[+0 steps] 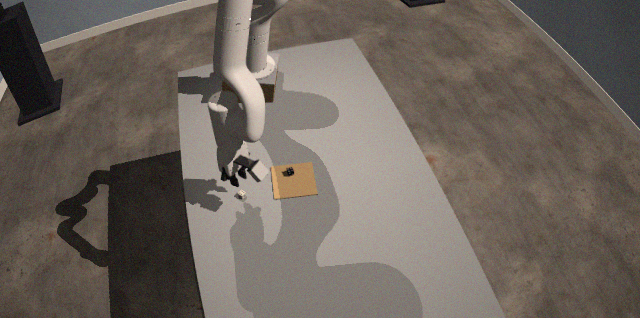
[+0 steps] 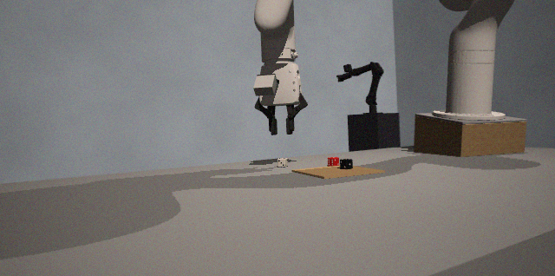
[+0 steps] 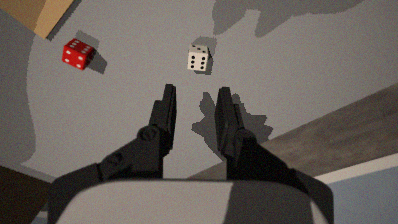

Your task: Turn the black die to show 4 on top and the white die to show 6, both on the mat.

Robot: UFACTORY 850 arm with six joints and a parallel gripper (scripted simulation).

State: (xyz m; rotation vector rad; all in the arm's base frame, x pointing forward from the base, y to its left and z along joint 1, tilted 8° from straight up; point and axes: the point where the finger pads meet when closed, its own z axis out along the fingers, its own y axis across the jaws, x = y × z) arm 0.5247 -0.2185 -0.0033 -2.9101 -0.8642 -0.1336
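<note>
The black die [image 1: 289, 171] lies on the tan mat [image 1: 294, 180] near its far edge; it also shows in the exterior view [image 2: 346, 163]. The white die [image 1: 241, 194] lies on the grey table, off the mat, to its left. In the wrist view this die [image 3: 198, 59] turns a six-pip face to the camera. The red die [image 3: 78, 53] lies on the table just off the mat's corner [image 3: 42, 15]. My gripper [image 2: 281, 128] hangs well above the table, above and just short of the white die. Its fingers are partly open with nothing between them.
The arm's base stands on a wooden block [image 2: 469, 134] at the back of the table. The table's left edge [image 1: 184, 193] runs close to the gripper. Dark pedestals [image 1: 27, 65] stand on the floor away from the table.
</note>
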